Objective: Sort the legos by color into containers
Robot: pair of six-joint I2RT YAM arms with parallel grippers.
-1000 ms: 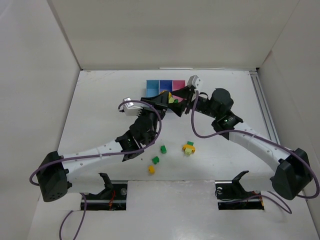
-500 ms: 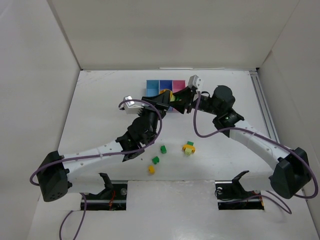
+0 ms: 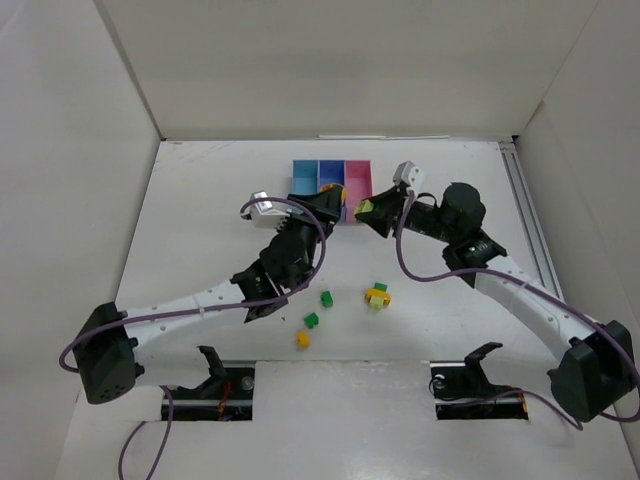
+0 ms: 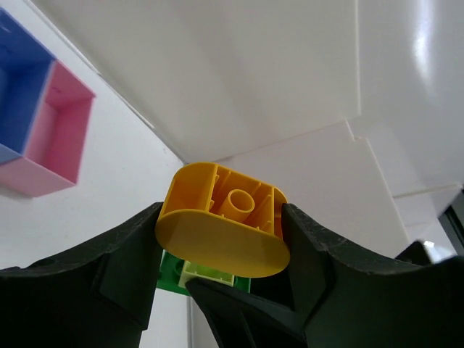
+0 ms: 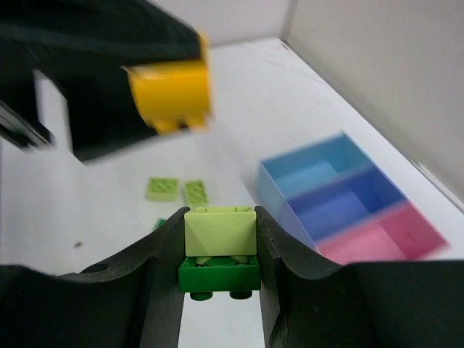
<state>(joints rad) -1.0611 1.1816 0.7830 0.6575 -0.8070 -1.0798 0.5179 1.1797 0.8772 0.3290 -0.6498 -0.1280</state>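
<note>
Top external view: nearest the arm bases, loose legos are scattered on the white counter point(image 3: 190, 200). A small yellow-orange piece point(image 3: 303, 339) lies closest, a dark green piece point(image 3: 311, 320) just beyond it, and a second green piece point(image 3: 326, 298) a little farther on. To their right a mixed cluster point(image 3: 377, 295) of yellow-orange, green and lime bricks is seen.

Farther out, both arms are reached toward each other above the counter. The left gripper point(image 3: 332, 198) is held just in front of the containers. Its jaws are closed on a rounded yellow-orange brick point(image 4: 221, 225), which is clamped by its two sides with its hollow underside turned to the left wrist camera. The right gripper point(image 3: 368, 210) is placed just to the right of it, apart from it. Its jaws are closed on a lime-on-green stack point(image 5: 220, 246), a lime brick seated on a dark green one and gripped at both sides. Green and lime plastic is glimpsed under the yellow-orange brick in the left wrist view; it is probably this same stack, though the framing is too tight to be sure.

In the blurred right wrist view, two flat lime pieces point(image 5: 177, 190) are seen on the counter behind the stack.

Farthest off, the containers point(image 3: 331, 175) stand joined in a row: light blue on the left, purple-blue in the middle, pink on the right.
</note>
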